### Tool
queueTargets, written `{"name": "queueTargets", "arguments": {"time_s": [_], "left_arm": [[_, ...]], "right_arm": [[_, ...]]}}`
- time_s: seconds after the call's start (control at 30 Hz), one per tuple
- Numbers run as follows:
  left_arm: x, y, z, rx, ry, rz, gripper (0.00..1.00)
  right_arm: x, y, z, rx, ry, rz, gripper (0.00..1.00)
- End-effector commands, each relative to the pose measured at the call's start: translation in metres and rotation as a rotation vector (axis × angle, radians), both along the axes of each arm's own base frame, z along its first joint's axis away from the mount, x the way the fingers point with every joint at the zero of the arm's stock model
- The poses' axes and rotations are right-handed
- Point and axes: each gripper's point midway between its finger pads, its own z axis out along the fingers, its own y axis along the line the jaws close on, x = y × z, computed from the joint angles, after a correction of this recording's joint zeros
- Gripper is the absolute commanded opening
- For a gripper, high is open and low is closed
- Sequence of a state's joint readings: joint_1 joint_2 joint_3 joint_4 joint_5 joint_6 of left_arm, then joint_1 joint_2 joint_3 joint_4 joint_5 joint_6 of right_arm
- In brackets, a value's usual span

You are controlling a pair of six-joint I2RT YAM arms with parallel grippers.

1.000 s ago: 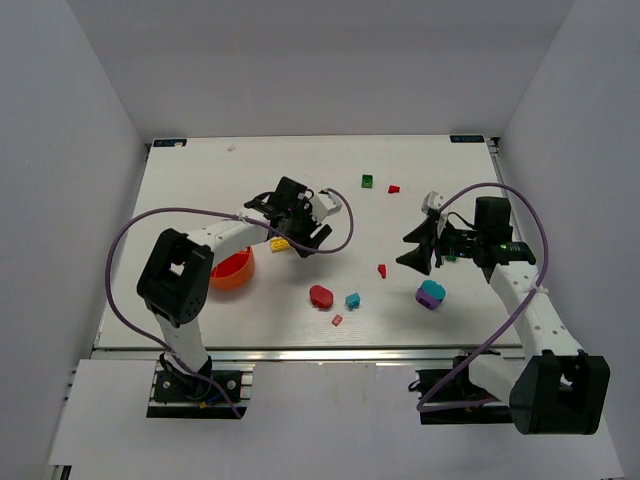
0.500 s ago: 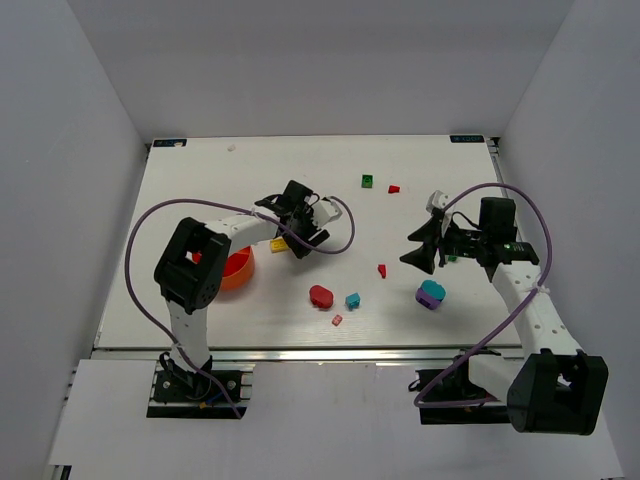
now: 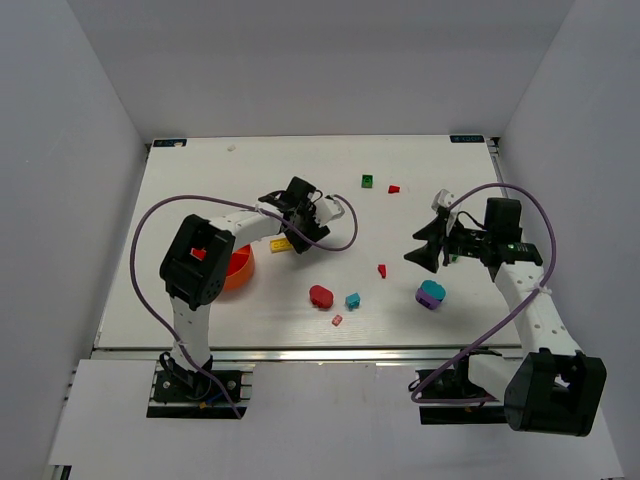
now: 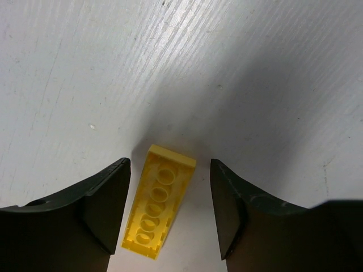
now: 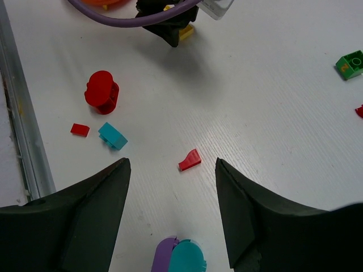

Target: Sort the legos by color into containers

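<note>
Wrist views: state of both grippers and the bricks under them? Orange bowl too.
left gripper: open, jaws either side of the yellow brick, gaps on both sides.
right gripper: open, empty, above the red wedge brick.
yellow brick: flat on the table, not gripped.
red wedge brick: loose on the table.
orange bowl: on the table, partly hidden; contents cannot be told.

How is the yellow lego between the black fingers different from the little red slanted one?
The yellow lego is long and flat with a row of round holes; the red lego is a short little wedge. The yellow lego lies between the left gripper's open fingers, not touching them; the red lego lies by itself, untouched. Both lie on the white table.
</note>
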State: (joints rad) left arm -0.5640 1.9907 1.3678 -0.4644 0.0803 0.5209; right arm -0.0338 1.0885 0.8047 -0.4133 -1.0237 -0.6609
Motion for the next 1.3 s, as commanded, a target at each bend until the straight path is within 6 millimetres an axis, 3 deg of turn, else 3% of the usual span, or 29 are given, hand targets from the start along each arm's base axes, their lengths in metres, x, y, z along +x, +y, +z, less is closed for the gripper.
{"name": "queueTargets", "arguments": {"time_s": [0.0, 0.23, 0.63, 0.87, 1.1, 1.27], "left_arm": [[-0.005, 0.005, -0.008, 0.021, 0.029, -0.013, 0.67], [-0.009, 0.013, -0.009, 0.027, 0.028, -0.011, 0.67], [-0.015, 0.047, -0.033, 0.174, 0.021, 0.055, 0.68], [-0.021, 0.048, -0.034, 0.173, 0.042, 0.051, 0.67], [-0.039, 0.04, -0.05, 0.15, 0.17, 0.026, 0.55], [-0.044, 0.039, -0.057, 0.146, 0.205, 0.039, 0.53]], "right_arm": [[-0.003, 0.0, 0.006, 0.015, -0.028, 0.015, 0.67], [-0.006, 0.001, 0.012, 0.03, -0.044, 0.025, 0.67], [-0.01, -0.003, 0.02, 0.054, -0.062, 0.025, 0.67], [-0.012, -0.004, 0.023, 0.067, -0.068, 0.029, 0.67], [-0.013, -0.005, 0.026, 0.075, -0.077, 0.03, 0.67], [-0.013, -0.006, 0.027, 0.08, -0.079, 0.029, 0.67]]}}
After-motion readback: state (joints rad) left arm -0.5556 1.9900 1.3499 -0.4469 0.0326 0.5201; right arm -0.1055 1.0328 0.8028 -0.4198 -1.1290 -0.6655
